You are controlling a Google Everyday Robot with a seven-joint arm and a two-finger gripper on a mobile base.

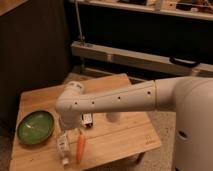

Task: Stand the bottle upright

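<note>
Right now the bottle (63, 146) lies on its side near the front left edge of the wooden tabletop (131, 136), its length running from far to near. An orange carrot (80, 148) lies just to its right, roughly parallel and close beside it. The robot's white arm (115, 97) reaches across the tabletop from the right and bends downward at its left end. There the hand (63, 125) hangs just above the far end of the bottle, mostly tucked under the arm. Its fingers stand apart, released, with nothing grasped between them, and whether they touch the bottle cannot be told. A green bowl (36, 127) sits to the left of the hand. A white-topped object with black edges (88, 120) lies just beyond the carrot, and a white cup (114, 117) shows partly below the arm, farther right.
</note>
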